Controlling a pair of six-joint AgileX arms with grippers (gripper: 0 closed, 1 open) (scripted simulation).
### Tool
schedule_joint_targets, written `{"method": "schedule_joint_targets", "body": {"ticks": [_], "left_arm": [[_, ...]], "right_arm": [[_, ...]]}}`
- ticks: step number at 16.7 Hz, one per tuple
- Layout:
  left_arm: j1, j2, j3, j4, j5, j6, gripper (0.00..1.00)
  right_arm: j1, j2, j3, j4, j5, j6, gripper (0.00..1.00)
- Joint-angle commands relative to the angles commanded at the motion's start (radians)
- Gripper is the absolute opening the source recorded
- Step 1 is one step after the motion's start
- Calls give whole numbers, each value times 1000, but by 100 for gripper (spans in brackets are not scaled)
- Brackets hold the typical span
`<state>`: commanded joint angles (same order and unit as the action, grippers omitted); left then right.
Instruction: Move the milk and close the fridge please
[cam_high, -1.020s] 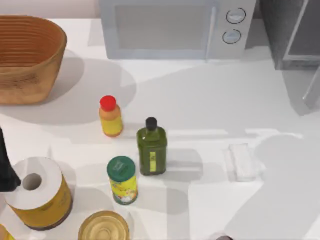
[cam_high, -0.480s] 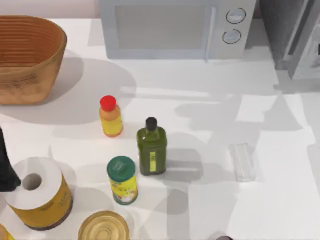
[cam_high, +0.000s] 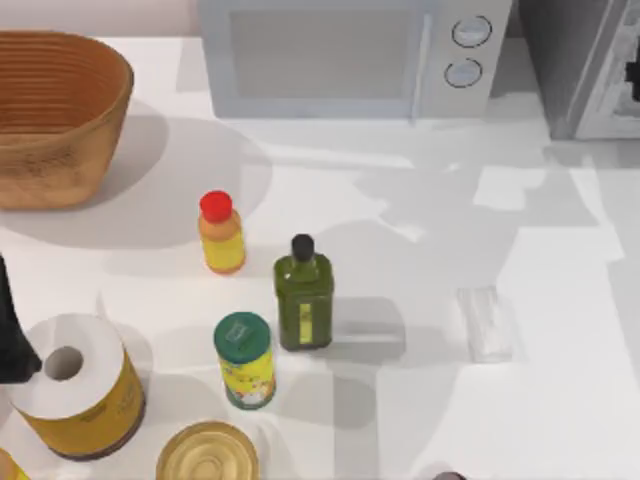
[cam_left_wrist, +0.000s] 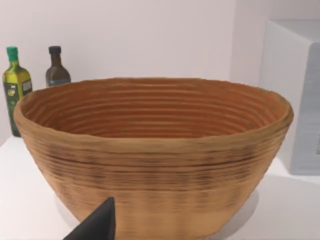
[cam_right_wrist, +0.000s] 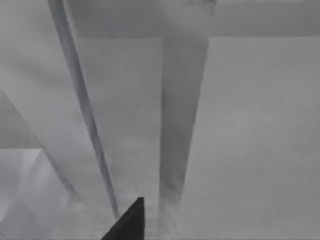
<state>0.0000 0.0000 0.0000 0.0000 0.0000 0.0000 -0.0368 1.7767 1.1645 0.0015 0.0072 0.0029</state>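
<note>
The fridge (cam_high: 575, 60) stands at the desk's (cam_high: 400, 200) back right corner, cut off by the top view's edge. Its pale door panel (cam_high: 612, 90) now lies closer against the grey cabinet than a second ago, when it swung out over the desk, and the broad shadow it cast on the right side has shrunk. A dark sliver at the right edge, beside the door, is too cropped to identify.

The right claw (cam_right_wrist: 127, 225) sits close to grey fridge surfaces, with one dark tip in sight, so whether it is spread or pressed together cannot be told. The left claw (cam_left_wrist: 97, 225) is parked facing the woven basket (cam_left_wrist: 150, 150) at the left, and its state also cannot be told. The green bottle (cam_high: 304, 300) and clear plastic box (cam_high: 488, 322) have not moved.
</note>
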Motion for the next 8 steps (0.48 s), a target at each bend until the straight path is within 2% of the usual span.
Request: {"method": "schedule_joint_targets", "body": {"ticks": [4, 8], "left_arm": [[0, 0, 0, 0, 0, 0, 100], [0, 0, 0, 0, 0, 0, 100]], "right_arm": [[1, 151, 219, -37, 1, 2, 100], [3, 209, 283, -53, 1, 1, 100]]}}
